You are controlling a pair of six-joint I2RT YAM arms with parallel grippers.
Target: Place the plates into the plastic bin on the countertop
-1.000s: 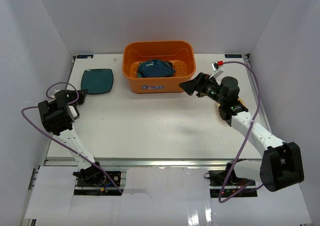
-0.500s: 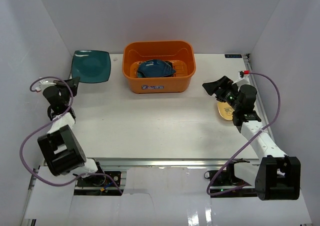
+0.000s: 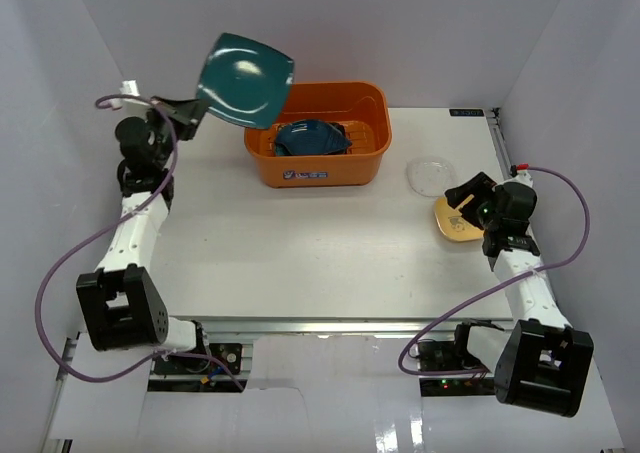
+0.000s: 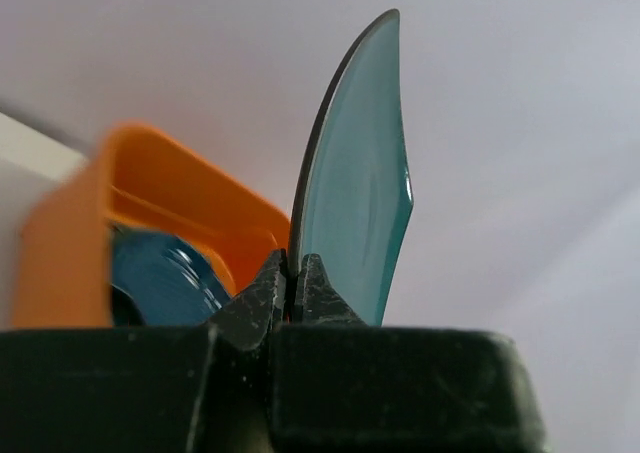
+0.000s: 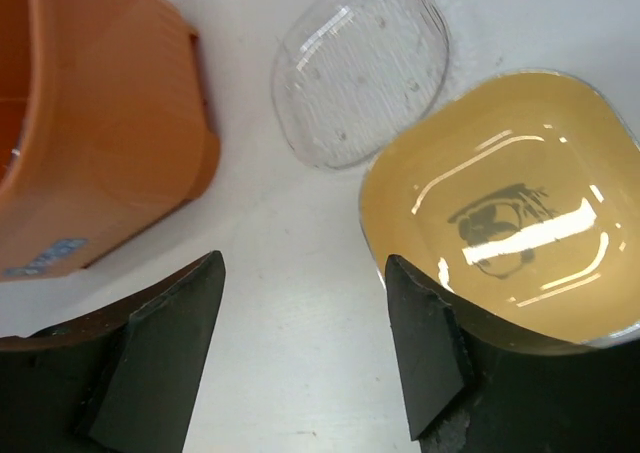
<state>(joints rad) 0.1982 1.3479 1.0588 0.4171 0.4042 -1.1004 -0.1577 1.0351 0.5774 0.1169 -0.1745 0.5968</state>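
My left gripper [image 3: 195, 108] is shut on the edge of the dark teal rounded-square plate [image 3: 245, 79] and holds it tilted in the air above the left rim of the orange plastic bin [image 3: 317, 176]. In the left wrist view the plate [image 4: 360, 183] stands edge-on between my closed fingers [image 4: 322, 285], with the bin [image 4: 160, 198] behind. A teal scalloped plate [image 3: 310, 137] lies in the bin. My right gripper [image 3: 468, 197] is open, low over the yellow plate [image 5: 510, 198], with one finger [image 5: 425, 343] at its left edge. The clear glass plate [image 5: 360, 68] lies beside it.
The white countertop [image 3: 300, 253] has metal rails at its near edge and white walls on three sides. The bin [image 5: 90, 113] stands just left of the glass plate in the right wrist view. Purple cables loop beside both arms.
My left gripper has lifted the dark teal plate from the back-left of the table and swung it right, up over the bin. My right arm has drawn back right and down over the yellow plate.
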